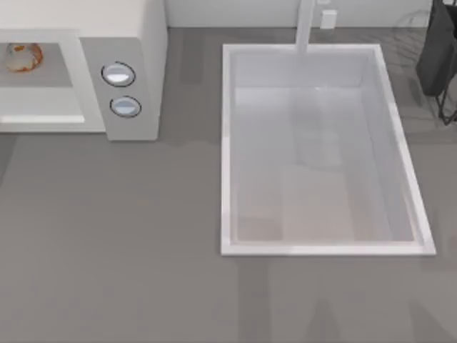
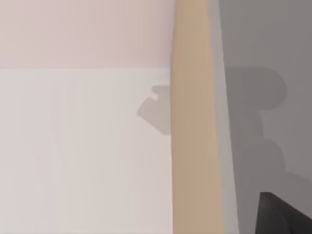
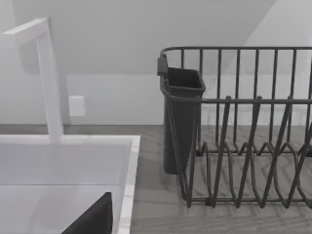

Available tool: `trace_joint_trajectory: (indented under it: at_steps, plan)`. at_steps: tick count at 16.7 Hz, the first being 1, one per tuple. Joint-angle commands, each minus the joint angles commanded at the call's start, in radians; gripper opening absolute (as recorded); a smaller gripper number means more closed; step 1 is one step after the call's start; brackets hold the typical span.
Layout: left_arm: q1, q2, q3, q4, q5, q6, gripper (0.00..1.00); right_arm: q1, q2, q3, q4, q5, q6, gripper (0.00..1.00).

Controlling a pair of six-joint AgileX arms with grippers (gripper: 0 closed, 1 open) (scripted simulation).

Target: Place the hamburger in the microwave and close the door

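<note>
The hamburger (image 1: 24, 57) is already sitting inside the microwave (image 1: 136, 25), on the floor of its open cavity at the far left of the surface (image 1: 143, 236), well to the left of the two knobs (image 1: 118, 74) on the grey panel. Judging from that, the placing is done and the step in hand is closing the door. To do it well, the left arm should be pressing flat against the door's outer face, near its free edge or handle, and sweeping it round its hinge in one steady arc until the frame meets the microwave's front, without nudging the appliance or reaching into the cavity where the hamburger is lying. The top view is giving the hamburger's place, the knobs, the white sink (image 1: 227, 143) with its faucet (image 1: 305, 25), and a dark dish rack (image 1: 439, 57) at the far right. The left wrist view is looking closely at a pale panel (image 2: 73, 146) and a tan vertical strip (image 2: 192, 122), with a shadow falling across them; what these belong to I cannot tell. The right wrist view is adding the rack's wire bars and its dark cup holder (image 3: 180, 122) beside the sink's corner. How far either hand is open, or whether it is gripping anything, I cannot tell.
</note>
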Motion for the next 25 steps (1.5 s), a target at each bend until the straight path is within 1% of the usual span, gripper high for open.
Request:
trace_joint_trajectory:
  at_steps: [3,11,18,20,25]
  plan:
    - [-0.029,-0.052,-0.063,0.030,-0.015,-0.031,0.00,0.000,0.000,0.000,0.000,0.000,0.000,1.00]
    - [-0.159,-0.289,-0.359,0.173,-0.079,-0.176,0.00,0.000,0.000,0.000,0.000,0.000,0.000,1.00]
    - [-0.180,-0.321,-0.397,0.189,-0.089,-0.203,0.00,0.000,0.000,0.000,0.000,0.000,0.000,1.00]
    - [-0.228,-0.371,-0.441,0.206,-0.118,-0.248,0.00,0.000,0.000,0.000,0.000,0.000,0.000,1.00]
    - [-0.400,-0.548,-0.599,0.266,-0.219,-0.410,0.00,0.000,0.000,0.000,0.000,0.000,0.000,1.00]
